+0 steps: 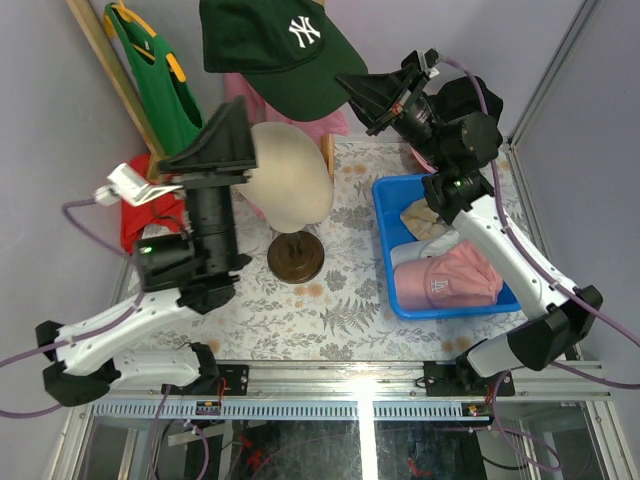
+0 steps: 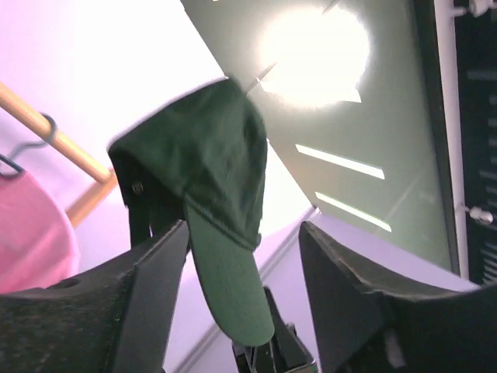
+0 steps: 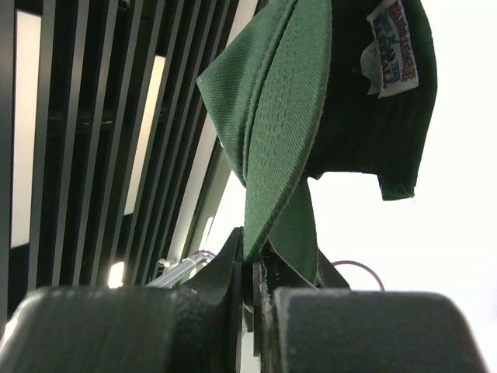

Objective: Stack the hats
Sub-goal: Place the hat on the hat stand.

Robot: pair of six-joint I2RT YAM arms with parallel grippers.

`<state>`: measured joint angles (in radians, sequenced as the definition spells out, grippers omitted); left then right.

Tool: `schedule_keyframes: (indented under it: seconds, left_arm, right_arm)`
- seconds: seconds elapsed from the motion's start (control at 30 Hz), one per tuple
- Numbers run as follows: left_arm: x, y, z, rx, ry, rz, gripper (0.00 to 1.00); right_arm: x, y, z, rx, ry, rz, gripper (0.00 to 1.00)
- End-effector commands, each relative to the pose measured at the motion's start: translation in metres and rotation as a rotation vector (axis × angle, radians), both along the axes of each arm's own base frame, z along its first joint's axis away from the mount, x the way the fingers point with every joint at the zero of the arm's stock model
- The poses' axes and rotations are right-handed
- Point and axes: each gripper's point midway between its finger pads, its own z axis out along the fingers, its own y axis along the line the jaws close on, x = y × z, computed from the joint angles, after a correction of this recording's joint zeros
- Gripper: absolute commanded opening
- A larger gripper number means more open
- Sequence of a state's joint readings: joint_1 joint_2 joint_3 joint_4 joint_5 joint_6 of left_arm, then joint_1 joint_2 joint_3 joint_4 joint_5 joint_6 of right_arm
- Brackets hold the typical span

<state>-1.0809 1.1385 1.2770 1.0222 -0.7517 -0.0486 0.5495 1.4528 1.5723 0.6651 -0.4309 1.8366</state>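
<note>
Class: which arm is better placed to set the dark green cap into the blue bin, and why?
Probably the right: the right gripper is shut on the brim of the dark green cap, and the blue bin lies beside that arm. The left gripper is open, holding nothing.

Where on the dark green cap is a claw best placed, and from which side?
On the brim, from below. The dark green cap is held crown up, and its brim points down as a thin edge that fits between two fingers, unlike the soft crown. The right claw is shut on that edge this way; the left claw stands open beneath.
</note>
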Motion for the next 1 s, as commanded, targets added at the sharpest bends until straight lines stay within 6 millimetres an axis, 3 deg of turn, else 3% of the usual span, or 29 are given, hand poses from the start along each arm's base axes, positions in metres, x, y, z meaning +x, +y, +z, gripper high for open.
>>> schedule_keyframes:
  seconds: [0.0, 0.07, 0.3, 0.6, 0.73, 0.97]
  left_arm:
    - [-0.010, 0.051, -0.003, -0.057, 0.038, 0.099, 0.62]
    - [-0.010, 0.062, -0.010, -0.073, 0.074, 0.122, 0.67]
    - [0.001, 0.085, -0.038, -0.141, 0.232, 0.207, 0.83]
    - [0.032, 0.096, -0.058, -0.179, 0.308, 0.216, 0.87]
    - [0.046, 0.091, -0.048, -0.144, 0.223, 0.164, 0.88]
    - [0.057, 0.063, -0.016, -0.033, 0.041, 0.013, 0.94]
  right_arm:
    - [-0.012, -0.007, 0.027, 0.054, -0.113, 0.014, 0.00]
    - [-0.004, 0.000, 0.019, 0.044, -0.104, 0.024, 0.00]
    - [-0.003, 0.012, 0.026, 0.077, -0.123, 0.062, 0.00]
    - [-0.024, 0.000, 0.060, 0.199, -0.152, 0.155, 0.00]
    - [-0.035, 0.002, 0.066, 0.208, -0.155, 0.204, 0.00]
    - [-0.039, 0.013, 0.059, 0.219, -0.131, 0.263, 0.00]
